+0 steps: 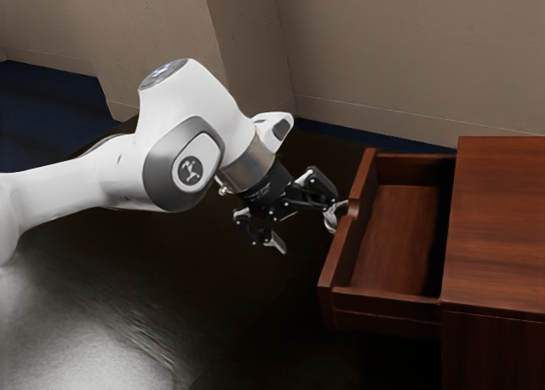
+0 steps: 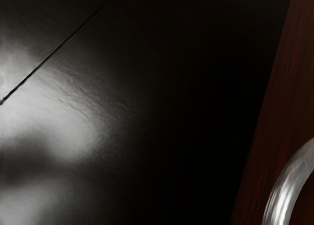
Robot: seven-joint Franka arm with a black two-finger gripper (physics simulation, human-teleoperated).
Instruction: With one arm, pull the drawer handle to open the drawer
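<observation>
Gripper [image 1: 303, 235] spread open, grasping nothing, one finger just beside handle [image 1: 341, 208]. Drawer [image 1: 400, 237] stands well out. Risk: a careless swing snags the handle and jolts the drawer.

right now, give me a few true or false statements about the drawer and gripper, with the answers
1. The drawer is pulled out of the cabinet. True.
2. The gripper is shut on the handle. False: its fingers are spread apart, with one of them close by the handle.
3. A cup sits in the drawer. False: the part of its inside that shows is bare wood.
4. The handle is a curved silver bar. True.
5. The cabinet is white. False: it is reddish-brown wood, like the drawer.
</observation>
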